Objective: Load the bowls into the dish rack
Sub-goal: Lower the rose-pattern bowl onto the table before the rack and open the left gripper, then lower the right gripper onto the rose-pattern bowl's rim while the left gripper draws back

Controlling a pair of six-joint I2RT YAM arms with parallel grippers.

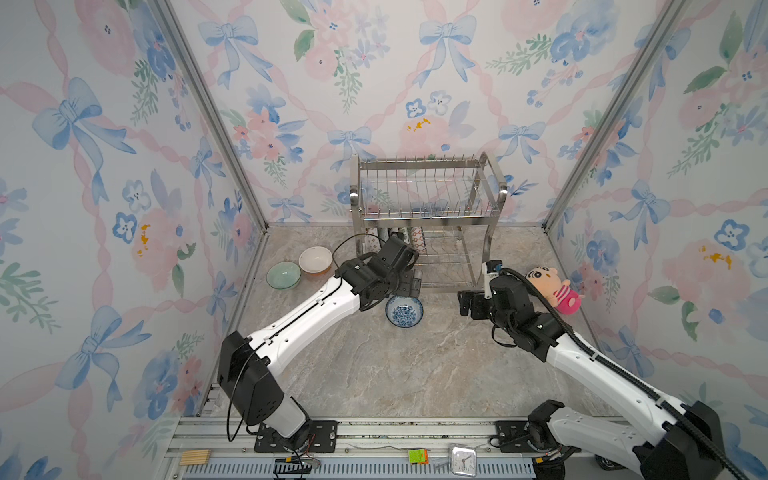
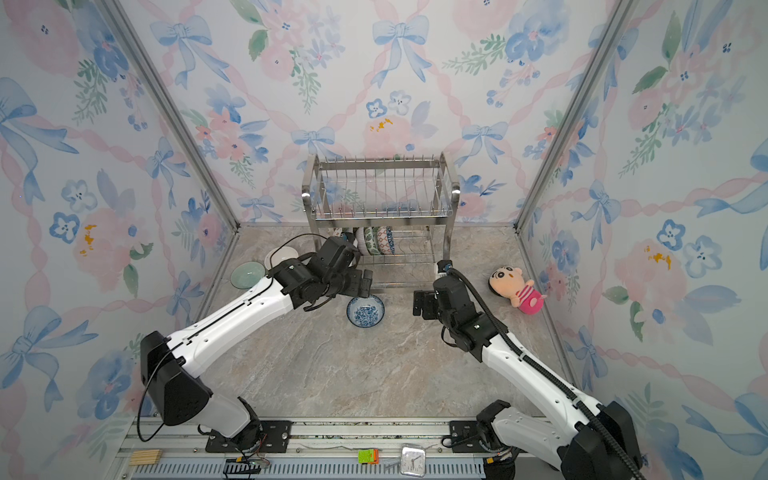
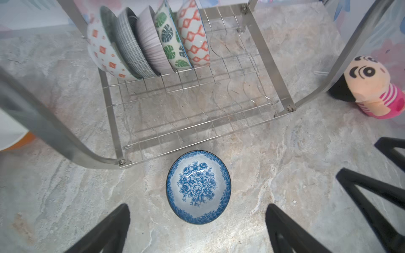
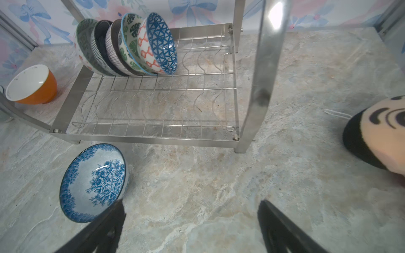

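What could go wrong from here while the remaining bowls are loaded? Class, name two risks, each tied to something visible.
1. The blue floral bowl sits upright on the table, right by the front rail of the dish rack. The open left gripper may nudge it into the rail or slip on its glossy rim.
2. The five racked bowls lean on one another. Sliding another in beside the red lattice bowl might topple them.

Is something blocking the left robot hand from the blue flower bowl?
Nothing visible does. The blue flower bowl sits on open tabletop, right in front of the left gripper and its open fingers.
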